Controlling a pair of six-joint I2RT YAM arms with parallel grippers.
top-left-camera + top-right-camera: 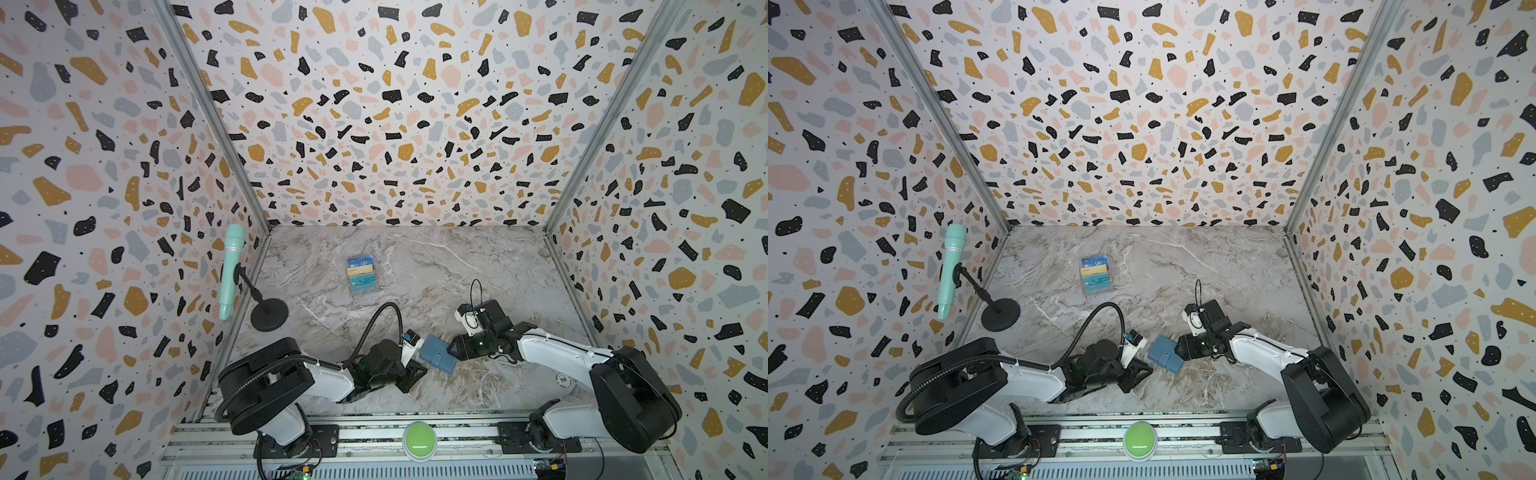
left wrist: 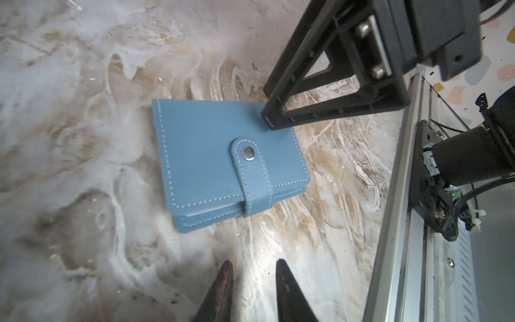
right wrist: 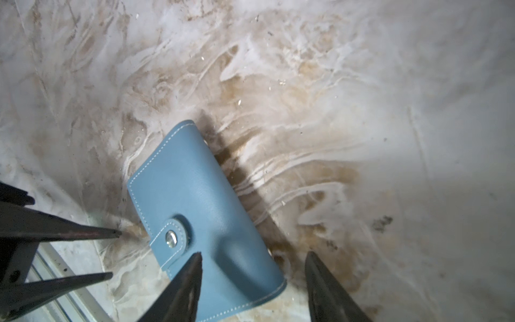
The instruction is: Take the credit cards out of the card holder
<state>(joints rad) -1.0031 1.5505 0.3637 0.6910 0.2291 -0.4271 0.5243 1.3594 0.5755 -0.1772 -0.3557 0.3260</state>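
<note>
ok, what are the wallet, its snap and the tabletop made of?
Wallet: leather or faux leather, matte blue; fine grain, pale edge stitching. Snap: polished silver metal, going by the glint. Tabletop: marble look, grey-beige veining; real stone or printed laminate, cannot tell.

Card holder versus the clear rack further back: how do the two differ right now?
The card holder is opaque blue, snapped shut, no card showing; the clear rack is see-through, with cards on show in tiers. The card holder lies near the front between the left gripper and right gripper; the clear rack stands further back, away from both. Both rest on the marble table.
</note>
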